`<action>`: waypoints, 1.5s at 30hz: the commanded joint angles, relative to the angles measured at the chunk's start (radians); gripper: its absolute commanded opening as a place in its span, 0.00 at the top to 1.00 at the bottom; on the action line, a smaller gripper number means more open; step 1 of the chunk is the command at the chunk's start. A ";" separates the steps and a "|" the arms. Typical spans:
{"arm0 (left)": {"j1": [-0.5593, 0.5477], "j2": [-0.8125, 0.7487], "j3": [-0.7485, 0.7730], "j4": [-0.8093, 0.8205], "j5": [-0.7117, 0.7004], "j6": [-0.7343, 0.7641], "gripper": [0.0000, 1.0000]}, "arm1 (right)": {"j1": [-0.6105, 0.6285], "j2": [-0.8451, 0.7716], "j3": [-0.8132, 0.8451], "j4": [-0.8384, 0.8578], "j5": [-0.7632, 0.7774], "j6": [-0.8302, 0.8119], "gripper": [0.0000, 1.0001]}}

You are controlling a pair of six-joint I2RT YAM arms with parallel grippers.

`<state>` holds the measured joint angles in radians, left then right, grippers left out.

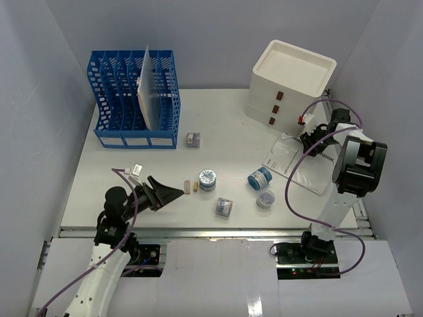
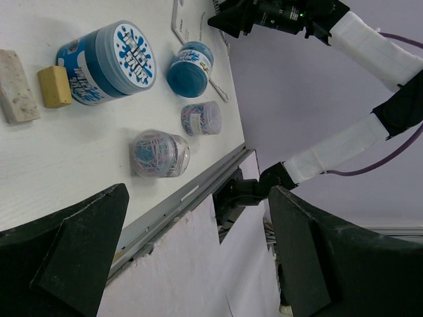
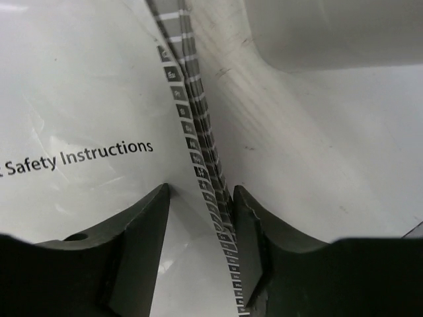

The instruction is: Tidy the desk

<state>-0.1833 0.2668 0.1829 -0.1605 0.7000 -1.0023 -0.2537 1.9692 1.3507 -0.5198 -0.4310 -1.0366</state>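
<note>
Though beside drawers (image 1: pixel 277 105), booklet (image 1: pixel 295 165) on desk (image 1: pixel 231 132).

The left arm (image 1: pixel 99 282) and right arm (image 1: pixel 332 207) are presenting white link covers with black joint housings. Purple cables (image 1: pixel 286 190) are running alongside each arm. Gripper fingers (image 3: pixel 132 264) are appearing matte black.

Plenty of open desk (image 1: pixel 225 112) in the upper middle of the frame, between the blue rack (image 1: pixel 135 99) and white drawer box (image 1: pixel 291 82); jars (image 1: pixel 207 179) and little blocks (image 1: pixel 188 187) crowd the lower middle, booklet (image 1: pixel 294 162) covers the right
</note>
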 commanded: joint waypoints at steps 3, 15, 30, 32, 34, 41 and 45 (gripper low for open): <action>0.002 0.043 -0.039 0.173 0.059 -0.081 0.02 | 0.002 -0.114 -0.141 0.003 -0.059 0.102 0.80; -0.050 0.262 -0.015 0.466 0.046 -0.090 0.02 | 0.001 -0.552 -0.245 0.133 -0.199 0.313 0.92; -0.439 0.931 0.288 0.898 -0.185 0.012 0.02 | 0.007 -0.757 -0.309 0.364 -0.308 0.622 0.92; -0.459 1.023 0.343 0.913 -0.212 0.024 0.02 | 0.007 -0.764 -0.311 0.367 -0.321 0.640 0.92; -0.479 1.095 0.430 0.909 -0.254 0.040 0.02 | 0.009 -0.774 -0.311 0.379 -0.332 0.659 0.92; -0.527 1.335 0.624 0.942 -0.369 0.087 0.02 | 0.015 -0.809 -0.328 0.461 -0.360 0.770 0.92; -0.530 1.514 0.751 1.010 -0.367 0.095 0.02 | 0.019 -0.828 -0.332 0.495 -0.385 0.832 0.92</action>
<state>-0.7077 1.6546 0.8186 0.7723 0.3738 -0.9421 -0.2447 1.1882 1.0164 -0.1583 -0.7508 -0.3034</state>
